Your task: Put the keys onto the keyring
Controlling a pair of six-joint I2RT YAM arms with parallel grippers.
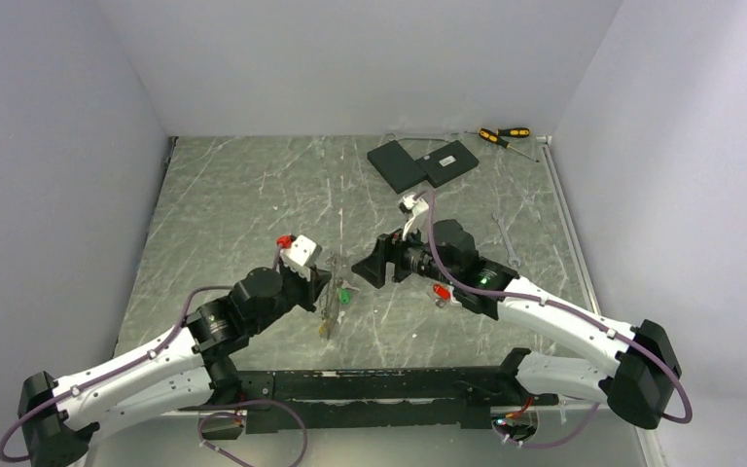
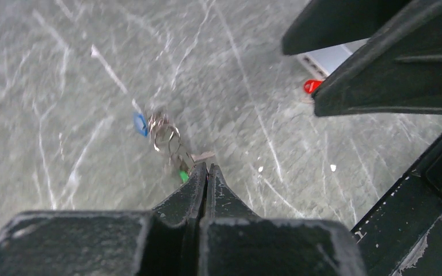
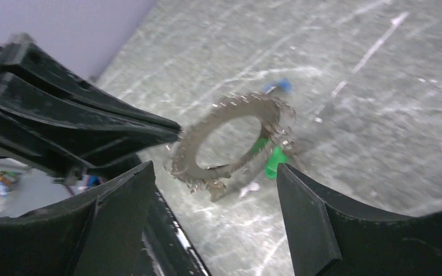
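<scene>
Mid table: left gripper (image 2: 207, 168), black, two-fingered, clenched tight. Its tips pinch the rim of the large flat dark grey metal keyring (image 3: 242, 105) with the spiky, toothed edge.
- The keyring is held up on edge and tilted. It shows as a thin sliver from above and as a full open ring in the right wrist view. Cannot tell whether its low end meets the grey marbled tabletop (image 1: 233, 195).
- A tiny green-headed key (image 3: 274, 161) sits against the ring's rim on the side away from the left gripper. Whether it is threaded on is not clear.
- A tiny blue-headed key (image 3: 285, 86) lies just past the ring, beside small shiny wire loops (image 2: 166, 135). This part is blurred.

Mid table:
- The right gripper (image 3: 216, 169) faces the ring, its broad black fingers (image 3: 121, 213) spread wide and grasping nothing. The ring sits before the gap.
- A tiny red-headed key (image 1: 441, 290) lies on the tabletop close under the right arm, apart from the ring.
- A slim metal wrench (image 1: 506, 240) lies further right.

Far side: two flat black rectangular slabs (image 1: 423, 163), overlapping. Behind them, by the back wall, are yellow-and-black-handled screwdrivers (image 1: 504, 136).
</scene>
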